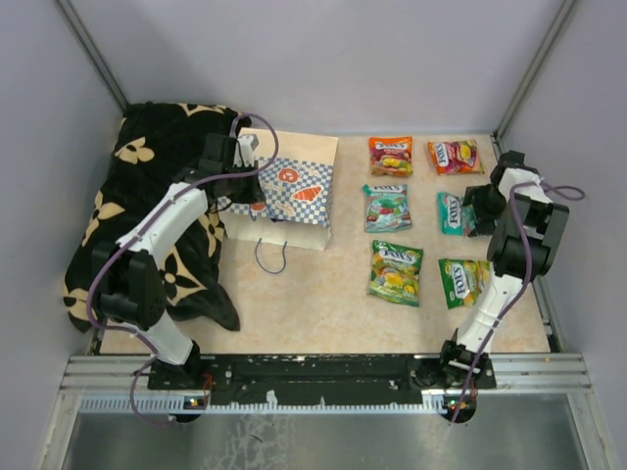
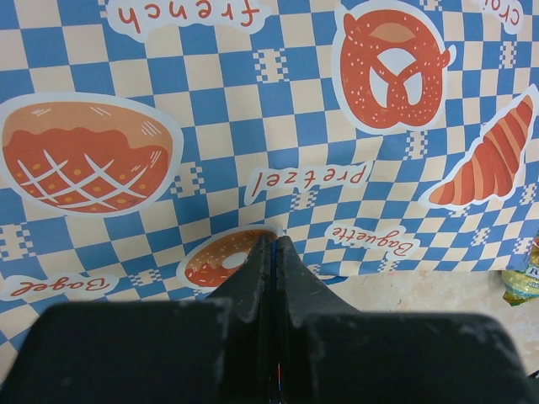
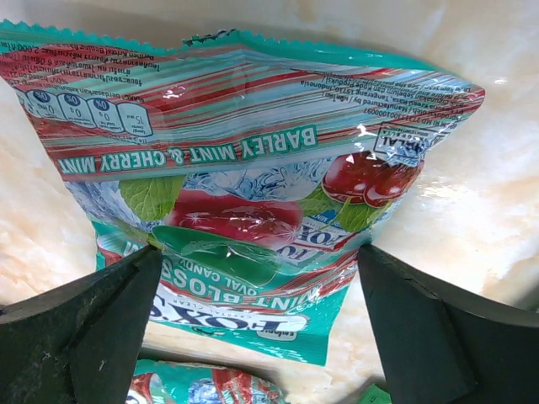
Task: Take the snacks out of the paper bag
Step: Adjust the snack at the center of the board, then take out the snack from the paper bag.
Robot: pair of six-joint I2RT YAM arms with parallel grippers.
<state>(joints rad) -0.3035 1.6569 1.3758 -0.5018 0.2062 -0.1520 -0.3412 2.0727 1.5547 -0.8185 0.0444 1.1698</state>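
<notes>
Overhead; wrist close-ups on bag (image 2: 253, 126), packet (image 3: 253, 168)

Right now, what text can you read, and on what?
"french" on the paper bag
"pretzel" on the paper bag
"Baguette" on the paper bag
"Bagel" on the paper bag
"BARLEY MINT & CHERRY MINT" on the teal packet
"FOX'S" on the teal packet
"OVAL CANDY" on the teal packet
The teal packet's fine print is too small to read.

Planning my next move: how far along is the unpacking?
Done: six snacks lie out on the table. In hand: right gripper open astride a teal packet among them; left gripper shut over the bag. Left: unclear; the bag is raised at the mouth, its inside hidden.
</notes>
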